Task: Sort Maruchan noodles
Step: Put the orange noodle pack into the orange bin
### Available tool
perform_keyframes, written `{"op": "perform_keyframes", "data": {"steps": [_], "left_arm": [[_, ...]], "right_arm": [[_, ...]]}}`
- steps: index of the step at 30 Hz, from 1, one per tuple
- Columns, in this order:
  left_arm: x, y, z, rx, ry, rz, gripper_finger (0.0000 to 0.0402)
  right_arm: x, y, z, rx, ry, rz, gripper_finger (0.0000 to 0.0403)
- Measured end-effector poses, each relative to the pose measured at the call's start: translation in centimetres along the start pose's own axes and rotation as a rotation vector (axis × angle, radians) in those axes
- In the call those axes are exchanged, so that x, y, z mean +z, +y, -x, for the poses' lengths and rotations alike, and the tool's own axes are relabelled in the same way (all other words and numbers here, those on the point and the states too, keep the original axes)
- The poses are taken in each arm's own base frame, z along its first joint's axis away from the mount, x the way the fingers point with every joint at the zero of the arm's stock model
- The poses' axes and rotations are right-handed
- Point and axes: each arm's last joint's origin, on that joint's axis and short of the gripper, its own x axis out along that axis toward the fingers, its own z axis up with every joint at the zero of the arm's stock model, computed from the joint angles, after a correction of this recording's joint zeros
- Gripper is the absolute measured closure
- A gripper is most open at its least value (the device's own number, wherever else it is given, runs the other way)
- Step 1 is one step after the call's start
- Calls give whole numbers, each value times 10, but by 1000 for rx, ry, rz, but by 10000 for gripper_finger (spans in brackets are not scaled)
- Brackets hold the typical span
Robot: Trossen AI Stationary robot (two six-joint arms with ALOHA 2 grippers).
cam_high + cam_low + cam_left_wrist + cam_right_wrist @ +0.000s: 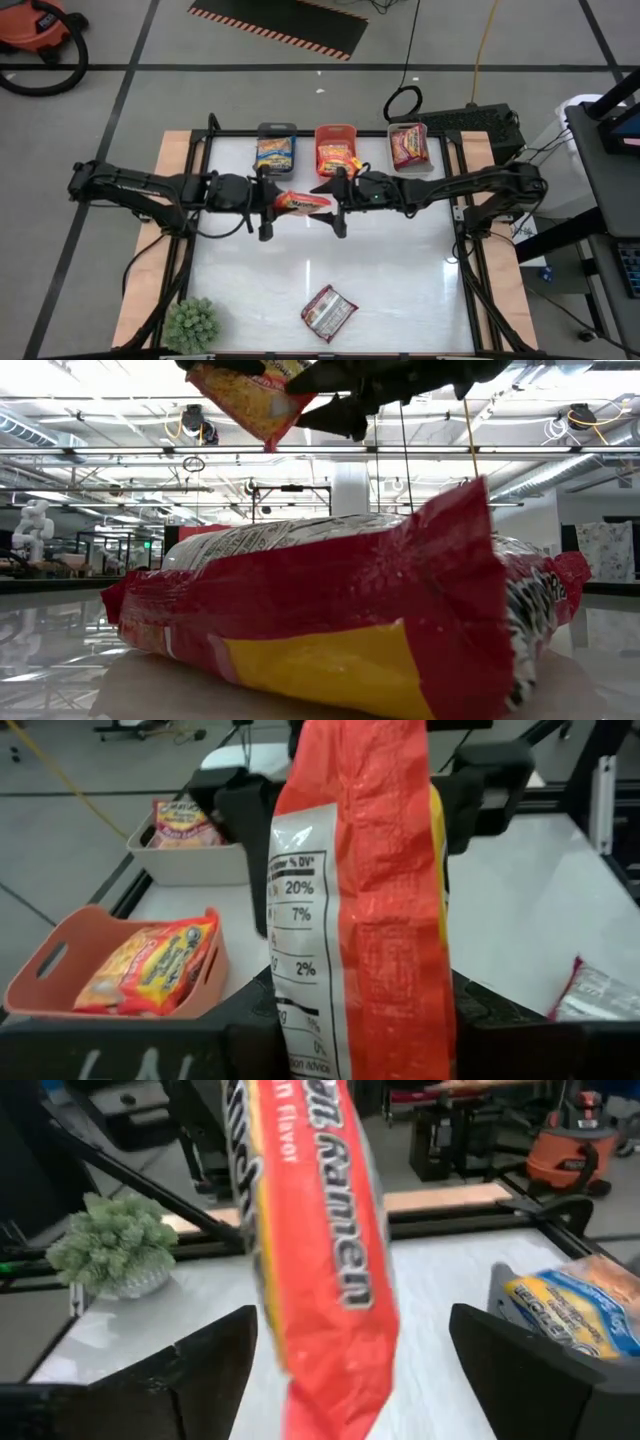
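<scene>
A white table (400, 270) framed in pale wood stood on a grey floor with black lines, a small green plant (190, 323) at its near left corner. The left gripper (268, 201) pinched an orange ramen packet (300, 202) above the table's middle; the right gripper (338, 200) faced it, fingers spread wide, holding nothing. Behind sat three bins (335, 148) holding packets. A red-silver packet (329, 311) lay near the front edge.
</scene>
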Motion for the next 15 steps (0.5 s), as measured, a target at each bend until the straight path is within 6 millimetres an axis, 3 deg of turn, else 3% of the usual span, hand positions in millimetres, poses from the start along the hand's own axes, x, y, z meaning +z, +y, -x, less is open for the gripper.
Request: {"op": "perform_keyframes", "data": {"steps": [7, 15], "left_arm": [[2, -8, 2, -26, -20, 26, 273], [2, -21, 5, -73, -26, 96, 273]], "right_arm": [[-1, 6, -2, 20, -11, 3, 130], [1, 23, -2, 74, -42, 80, 225]]}}
